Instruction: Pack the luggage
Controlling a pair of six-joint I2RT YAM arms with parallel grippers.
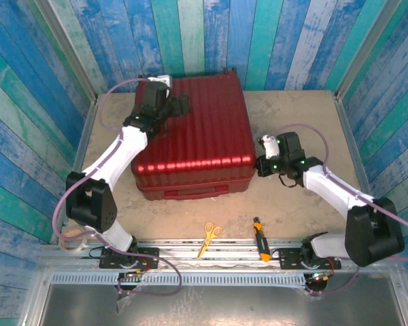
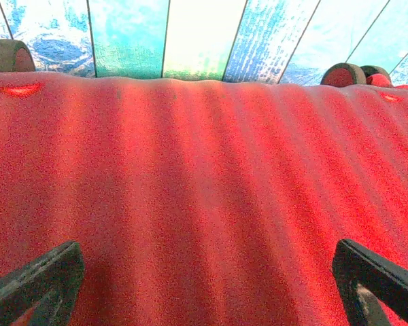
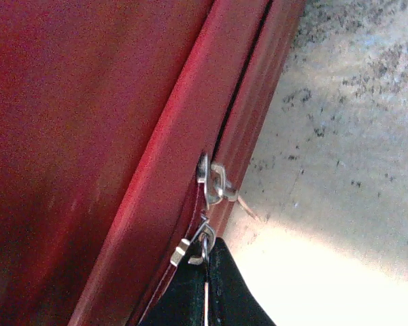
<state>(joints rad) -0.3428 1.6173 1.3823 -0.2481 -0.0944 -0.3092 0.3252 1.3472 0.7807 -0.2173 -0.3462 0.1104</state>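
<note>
The luggage [image 1: 194, 136] is a large dark-red ribbed suitcase lying flat and closed in the middle of the table. My left gripper [image 1: 177, 105] hovers over its back left corner, open wide. In the left wrist view its fingers [image 2: 34, 285] stand far apart just over the ribbed lid [image 2: 204, 170], with two wheels [image 2: 345, 75] at the far edge. My right gripper [image 1: 260, 163] is at the suitcase's right side. In the right wrist view it [image 3: 207, 288] is shut on a metal zipper pull [image 3: 196, 246], below a second slider [image 3: 216, 180] on the seam.
Yellow-handled scissors [image 1: 209, 236] and an orange-and-black tool [image 1: 261, 248] lie near the front rail. Bare table [image 1: 306, 122] stretches right of the suitcase. Blue and green plank walls enclose the back and both sides.
</note>
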